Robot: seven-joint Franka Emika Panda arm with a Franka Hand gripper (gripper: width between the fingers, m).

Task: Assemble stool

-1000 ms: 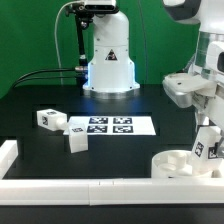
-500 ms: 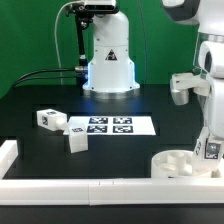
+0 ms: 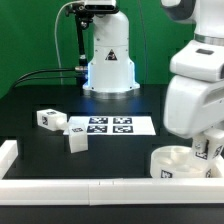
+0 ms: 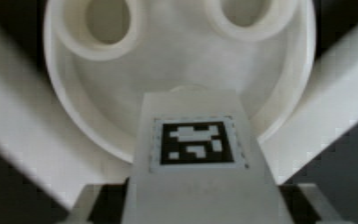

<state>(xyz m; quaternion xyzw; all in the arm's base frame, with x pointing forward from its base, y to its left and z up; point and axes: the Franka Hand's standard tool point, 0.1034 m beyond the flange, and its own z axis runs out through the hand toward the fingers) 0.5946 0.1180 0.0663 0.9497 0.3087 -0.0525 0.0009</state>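
The white round seat (image 3: 178, 161) lies at the front of the exterior view's right, with a tag on its rim. In the wrist view the seat (image 4: 176, 75) shows two round holes. My gripper (image 3: 210, 150) is shut on a short white block leg (image 3: 203, 149) and holds it upright at the seat's far right side. The wrist view shows this leg (image 4: 195, 140) with its tag between my fingers (image 4: 105, 205), over the seat's inside. Whether the leg touches the seat cannot be told. Two more legs (image 3: 48, 118) (image 3: 78, 141) lie loose on the exterior view's left.
The marker board (image 3: 105, 126) lies flat mid-table. A long white rail (image 3: 90, 186) runs along the front edge, with a short one (image 3: 8, 152) at the left. The robot base (image 3: 108, 60) stands at the back. My arm's bulky white link (image 3: 195, 95) hangs over the seat.
My arm has swung and turned over the seat, so its big white link now fills the right side. The held leg has stayed over the seat's right part.
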